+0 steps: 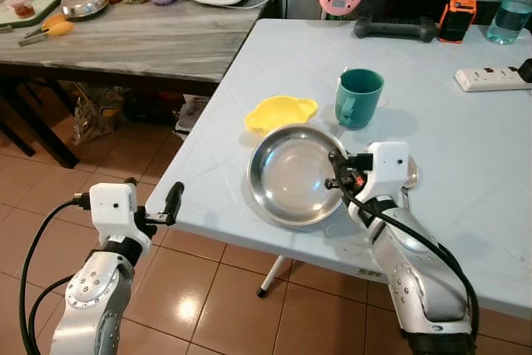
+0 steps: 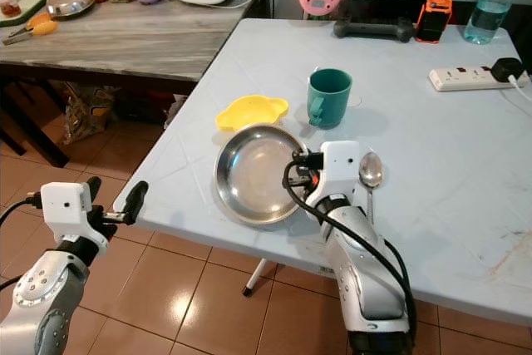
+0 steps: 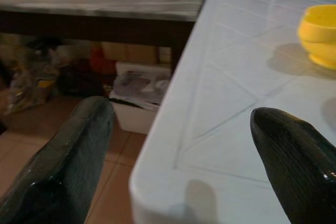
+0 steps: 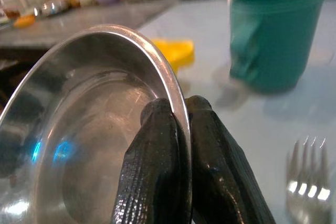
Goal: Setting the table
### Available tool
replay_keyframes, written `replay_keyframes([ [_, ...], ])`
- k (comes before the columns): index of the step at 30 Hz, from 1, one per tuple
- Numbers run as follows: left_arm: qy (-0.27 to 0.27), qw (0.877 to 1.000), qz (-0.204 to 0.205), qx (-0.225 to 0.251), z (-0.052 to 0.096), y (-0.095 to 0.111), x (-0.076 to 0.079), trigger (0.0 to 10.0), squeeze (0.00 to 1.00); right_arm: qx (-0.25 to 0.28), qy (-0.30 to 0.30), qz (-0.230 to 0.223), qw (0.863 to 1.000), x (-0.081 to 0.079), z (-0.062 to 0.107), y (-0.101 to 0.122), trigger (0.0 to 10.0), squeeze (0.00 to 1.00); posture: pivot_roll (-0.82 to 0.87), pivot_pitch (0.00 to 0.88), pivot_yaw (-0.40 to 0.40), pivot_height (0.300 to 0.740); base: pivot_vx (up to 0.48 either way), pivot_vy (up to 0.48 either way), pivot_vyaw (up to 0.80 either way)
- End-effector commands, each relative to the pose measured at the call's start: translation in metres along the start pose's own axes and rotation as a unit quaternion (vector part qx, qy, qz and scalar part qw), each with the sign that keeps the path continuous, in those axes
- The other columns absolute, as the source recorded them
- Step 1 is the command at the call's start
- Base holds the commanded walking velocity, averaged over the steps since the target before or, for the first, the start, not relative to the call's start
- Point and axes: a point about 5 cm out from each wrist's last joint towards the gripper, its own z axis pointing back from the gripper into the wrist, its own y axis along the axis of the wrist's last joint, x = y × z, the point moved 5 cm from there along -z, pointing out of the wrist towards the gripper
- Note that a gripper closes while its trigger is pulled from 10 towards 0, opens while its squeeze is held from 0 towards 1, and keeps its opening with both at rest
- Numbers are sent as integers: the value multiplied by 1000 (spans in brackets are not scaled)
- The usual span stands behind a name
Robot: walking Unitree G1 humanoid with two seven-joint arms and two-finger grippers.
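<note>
On the pale blue table (image 1: 465, 164), near its front edge, a steel plate (image 1: 291, 176) is pinched at its right rim by the right gripper (image 4: 181, 124), the two black fingers (image 4: 157, 171) closed on the metal from either side. Just behind the plate a yellow dish (image 1: 280, 112) is seen, and beside that a green mug (image 1: 358, 97) stands upright. A spoon (image 2: 371, 170) lies just to the right of the right wrist, and the tines of a fork (image 4: 310, 179) are caught in the right wrist view. Off the table's front left corner the left gripper (image 3: 184, 150) is held with its fingers (image 3: 63, 161) spread wide, nothing between them, one out over the floor and one over the tabletop. Farther back a power strip (image 1: 490, 79) and a water bottle (image 1: 511, 10) are seen.
</note>
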Motion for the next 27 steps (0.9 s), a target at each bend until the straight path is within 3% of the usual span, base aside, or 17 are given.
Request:
replay_keyframes([
  [1, 20, 1000, -6, 1, 1, -1, -8, 10000, 0, 39, 5, 14, 999, -3, 2, 16, 0, 0, -168, 87, 93, 740, 0, 0, 0],
  [3, 31, 999, -6, 2, 2, -2, -10, 10000, 0, 54, 7, 31, 998, -3, 4, 23, 0, 0, -174, 85, 91, 740, 0, 0, 0],
  [4, 38, 999, -4, 0, 2, -5, -11, 10000, 0, 65, 4, 33, 997, -2, 5, 29, 1490, 0, -174, 85, 91, 740, 0, 0, 0],
  [6, 39, 999, -4, 0, 2, -6, -10, 10000, 0, 68, 2, 32, 997, -2, 5, 31, 1490, 0, -174, 85, 91, 740, 0, 0, 0],
  [7, 38, 999, -4, -1, 2, -7, -9, 10000, 0, 70, -3, 30, 997, 0, 5, 33, 10000, 0, -174, 85, 91, 740, 0, 0, 0],
  [14, 43, 999, -4, 3, -1, -7, -9, 10000, 0, 68, -22, 27, 997, 6, 5, 30, 10000, 0, -179, 83, 89, 740, 0, 0, -129],
  [27, 47, 999, 9, 4, -6, -7, -11, 10000, 0, 64, -21, 27, 997, 6, 7, 29, 10000, 0, -187, 88, 92, 740, 0, 0, -768],
])
